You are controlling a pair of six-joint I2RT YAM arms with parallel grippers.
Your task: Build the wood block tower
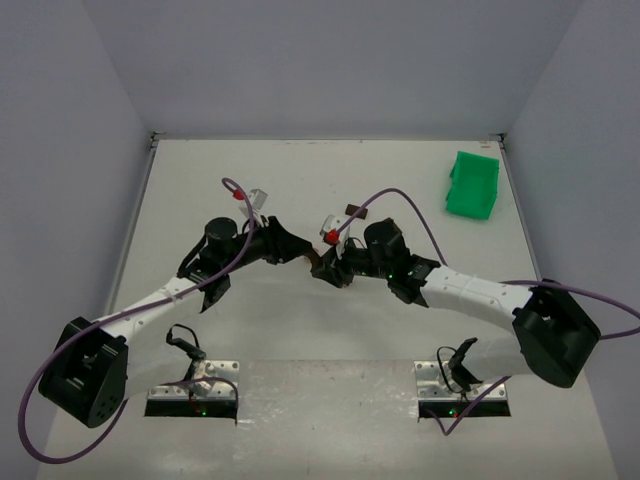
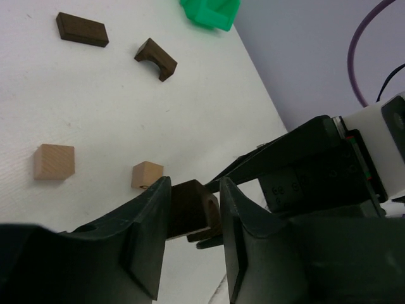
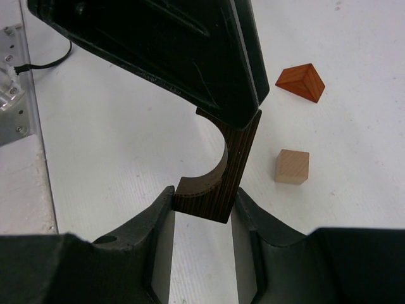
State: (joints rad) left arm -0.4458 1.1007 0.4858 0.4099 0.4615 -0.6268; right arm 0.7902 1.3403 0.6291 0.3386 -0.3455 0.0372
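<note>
Left wrist cam: green bin [image 2: 209, 12] cut off at top edge. Dark arch block [image 2: 190, 212] mostly hidden btw left end effector [image 2: 195, 190] fingers; on top cam I can't resolve it.

Left hand [image 1: 300, 255], right hand [image 1: 326, 270] meet on wood block [image 1: 314, 263]; green bin [image 1: 472, 186] far right.

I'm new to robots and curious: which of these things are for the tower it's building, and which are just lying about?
For the job: held dark arch block, second dark arch, dark flat block, tan cube, another tan cube, red wedge.
Lying about: green bin.
</note>
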